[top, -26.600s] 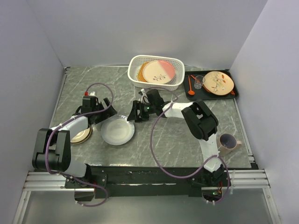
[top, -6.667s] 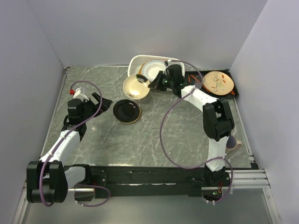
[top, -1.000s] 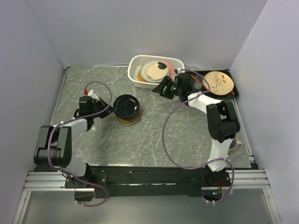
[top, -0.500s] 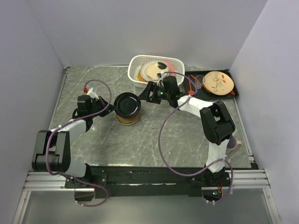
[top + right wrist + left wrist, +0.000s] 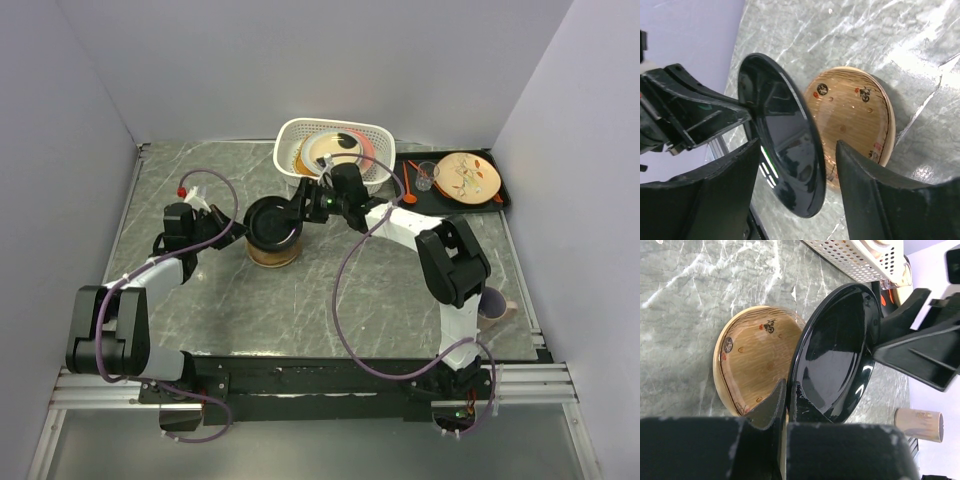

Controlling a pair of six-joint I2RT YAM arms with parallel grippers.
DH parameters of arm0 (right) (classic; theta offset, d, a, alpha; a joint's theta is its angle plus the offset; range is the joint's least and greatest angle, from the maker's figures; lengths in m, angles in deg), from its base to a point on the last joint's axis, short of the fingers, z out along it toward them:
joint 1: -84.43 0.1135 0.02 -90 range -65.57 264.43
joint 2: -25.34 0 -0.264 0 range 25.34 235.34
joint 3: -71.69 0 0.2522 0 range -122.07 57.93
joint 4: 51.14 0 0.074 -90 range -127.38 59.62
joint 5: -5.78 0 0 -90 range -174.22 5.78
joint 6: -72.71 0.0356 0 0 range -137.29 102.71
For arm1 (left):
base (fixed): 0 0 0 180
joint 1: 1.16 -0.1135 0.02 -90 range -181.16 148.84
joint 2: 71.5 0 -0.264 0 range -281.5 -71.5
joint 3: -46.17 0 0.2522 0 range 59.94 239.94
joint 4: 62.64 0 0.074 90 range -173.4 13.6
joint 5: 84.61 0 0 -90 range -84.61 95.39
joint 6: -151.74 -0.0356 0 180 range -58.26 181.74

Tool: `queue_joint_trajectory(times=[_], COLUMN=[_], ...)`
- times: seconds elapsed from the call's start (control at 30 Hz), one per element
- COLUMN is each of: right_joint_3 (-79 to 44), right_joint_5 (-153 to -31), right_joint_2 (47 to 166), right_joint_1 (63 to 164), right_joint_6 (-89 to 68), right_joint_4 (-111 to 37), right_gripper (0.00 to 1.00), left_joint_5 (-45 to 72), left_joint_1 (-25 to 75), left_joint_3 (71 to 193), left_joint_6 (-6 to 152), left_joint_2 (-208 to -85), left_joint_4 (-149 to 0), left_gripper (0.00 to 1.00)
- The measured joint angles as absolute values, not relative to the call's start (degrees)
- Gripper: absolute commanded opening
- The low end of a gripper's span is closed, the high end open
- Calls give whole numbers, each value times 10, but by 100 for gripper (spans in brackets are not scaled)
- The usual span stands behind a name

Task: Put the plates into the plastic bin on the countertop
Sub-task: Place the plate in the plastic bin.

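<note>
The left claw (image 5: 785,390) pinches the tilted black plate (image 5: 840,350) by its rim; the right claw (image 5: 799,150) gapes astride it, maybe touching; the tan plate (image 5: 855,120) beneath is half hidden.

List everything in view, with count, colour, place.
grey-green marble-look countertop: 1, grey-green, under everything
white perforated plastic basket: 1, white, back centre of countertop
plates in basket: at least 3, cream, orange, pink
tan wood-look plate: 1, tan, flat on countertop
glossy black round plate: 1, black, tilted over tan plate
flat black tray: 1, black, right of basket
cream plate with red-orange leaf marks: 1, cream, on tray
clear glass: 1, clear, on tray
orange spoon: at least 1, orange, on tray
beige mug: 1, beige, near right
left tool: 1, black, shut on black plate's rim
right tool: 1, black, open around opposite rim
</note>
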State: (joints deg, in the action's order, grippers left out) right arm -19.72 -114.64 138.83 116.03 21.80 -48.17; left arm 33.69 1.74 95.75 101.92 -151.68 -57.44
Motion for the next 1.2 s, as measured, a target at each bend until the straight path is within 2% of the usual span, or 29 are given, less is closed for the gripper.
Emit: queue_joint_trajectory(times=[0.07, 0.1, 0.17, 0.2, 0.27, 0.3, 0.63, 0.73, 0.83, 0.87, 0.93, 0.97, 1.03, 1.07, 1.2], right_joint_3=[-199, -199, -199, -199, -199, -199, -208, -208, -208, -208, -208, -208, -208, -208, -208], right_joint_5=[-1149, -1151, -1154, -1155, -1158, -1164, -1182, -1184, -1185, -1187, -1187, -1186, -1184, -1183, -1183], right_joint_2=[1394, 1396, 1400, 1401, 1401, 1401, 1403, 1404, 1406, 1406, 1406, 1406, 1407, 1408, 1408], right_joint_1=[1160, 1161, 1161, 1161, 1161, 1160, 1159, 1159, 1159, 1159, 1160, 1160, 1160, 1160, 1160], right_joint_6=[218, 218, 217, 217, 216, 218, 216, 216, 216, 218, 218, 218, 218, 218, 218], right_joint_4=[-478, -476, -472, -470, -469, -470, -472, -472, -472, -472, -472, -472, -471, -470, -470], right_gripper=[53, 44, 34, 22, 10, 0, 0, 0, 0, 0, 0, 0, 0, 0, 0], left_joint_5=[337, 337, 337, 337, 336, 334, 326, 325, 325, 324, 325, 326, 327, 327, 325], left_joint_1=[17, 17, 17, 17, 17, 17, 14, 14, 14, 14, 15, 16, 17, 17, 18], left_joint_3=[957, 957, 957, 957, 957, 957, 957, 957, 957, 957, 957, 957, 957, 957, 957], left_joint_6=[1019, 1019, 1019, 1019, 1019, 1019, 1029, 1029, 1028, 1028, 1027, 1026, 1026, 1025, 1023], left_joint_2=[-1516, -1516, -1516, -1516, -1516, -1516, -1512, -1511, -1511, -1511, -1510, -1509, -1503, -1500, -1493], left_joint_4=[-574, -574, -574, -574, -574, -576, -580, -583, -585, -586, -587, -587, -587, -587, -587], left_gripper=[1, 1, 1, 1, 1, 1, 1, 6, 22, 33, 44, 53, 62, 71, 89])
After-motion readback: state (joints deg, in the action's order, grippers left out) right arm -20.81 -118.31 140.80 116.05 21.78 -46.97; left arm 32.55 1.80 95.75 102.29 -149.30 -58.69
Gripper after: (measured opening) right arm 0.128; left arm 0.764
